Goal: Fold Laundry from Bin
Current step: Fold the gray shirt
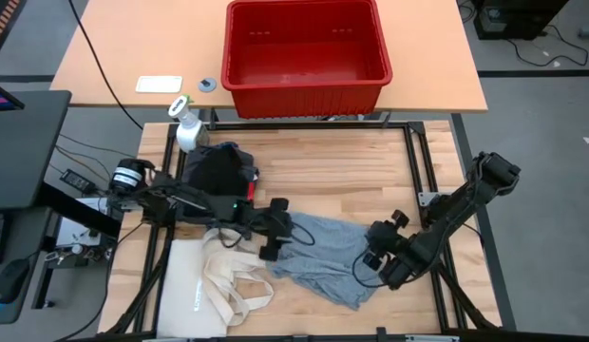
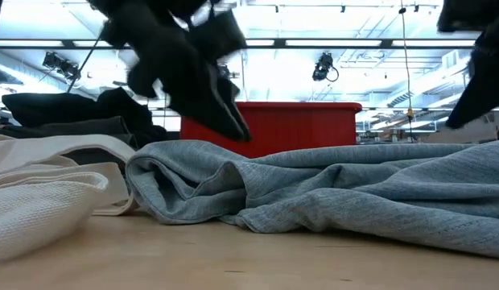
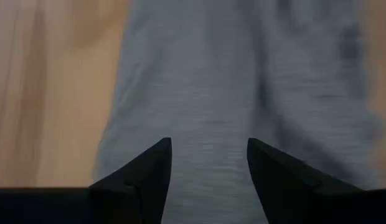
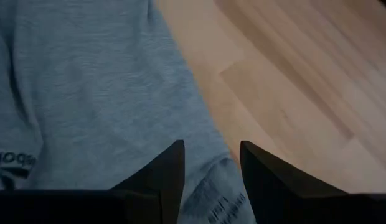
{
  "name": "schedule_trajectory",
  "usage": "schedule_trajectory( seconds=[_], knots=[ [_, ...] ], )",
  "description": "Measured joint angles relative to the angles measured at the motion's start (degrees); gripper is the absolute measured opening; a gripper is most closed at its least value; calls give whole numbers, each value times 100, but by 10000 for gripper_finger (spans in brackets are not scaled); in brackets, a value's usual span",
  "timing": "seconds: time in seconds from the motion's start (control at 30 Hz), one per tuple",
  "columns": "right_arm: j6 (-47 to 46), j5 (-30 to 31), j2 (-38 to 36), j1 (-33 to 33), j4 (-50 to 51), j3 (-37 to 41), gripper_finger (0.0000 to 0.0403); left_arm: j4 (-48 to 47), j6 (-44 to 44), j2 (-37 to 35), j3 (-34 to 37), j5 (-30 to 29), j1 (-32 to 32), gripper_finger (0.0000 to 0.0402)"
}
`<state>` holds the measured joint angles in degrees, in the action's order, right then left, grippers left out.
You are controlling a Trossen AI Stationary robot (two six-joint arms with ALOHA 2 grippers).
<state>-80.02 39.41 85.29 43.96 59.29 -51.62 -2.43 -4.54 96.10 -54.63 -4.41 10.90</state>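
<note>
Now both tools are working a light grey shirt (image 1: 334, 249) lying near the surface's front edge: left tool (image 1: 272, 249) and right tool (image 1: 383, 268) hovering open at opposite ends, positioning to spread it; the red bin (image 1: 306, 84) sits behind.

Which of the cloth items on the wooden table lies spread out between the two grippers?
The light grey garment: it lies flat between the left gripper and right gripper. The black garment sits bunched up, and the cream tote bag lies aside.

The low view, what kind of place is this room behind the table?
Likely a robotics lab or workshop: ceiling-mounted cameras and strip lights overhead, and a wooden workbench framed by a dark metal rig.
</note>
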Motion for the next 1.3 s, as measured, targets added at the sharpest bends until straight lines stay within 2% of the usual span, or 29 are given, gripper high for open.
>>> schedule_trajectory(
  seconds=[0.27,0.6,0.73,0.9,1.0,1.07,1.17,1.3],
  knots=[
    [303,-107,3,-266,-832,778,161,104,-404,656,6,-72,-670,213],
    [72,-1065,3,-186,-1630,1584,154,-608,73,781,-21,-75,-1173,213],
    [-385,-1546,-12,-191,-1414,1662,145,-821,113,776,-25,-94,-1152,213],
    [-884,-2228,9,-60,-181,1111,131,-1083,154,713,-18,-98,-1094,213],
    [-1200,-2127,7,51,844,529,125,-1181,182,616,-5,-100,-1066,213],
    [-1149,-1538,3,160,1099,206,124,-1240,180,555,11,-100,-1049,213],
    [-669,-389,-1,247,786,79,123,-1226,178,551,11,-114,-1034,213],
    [33,-133,1,-66,52,306,123,-1215,166,548,11,-109,-1034,213]
  ],
)
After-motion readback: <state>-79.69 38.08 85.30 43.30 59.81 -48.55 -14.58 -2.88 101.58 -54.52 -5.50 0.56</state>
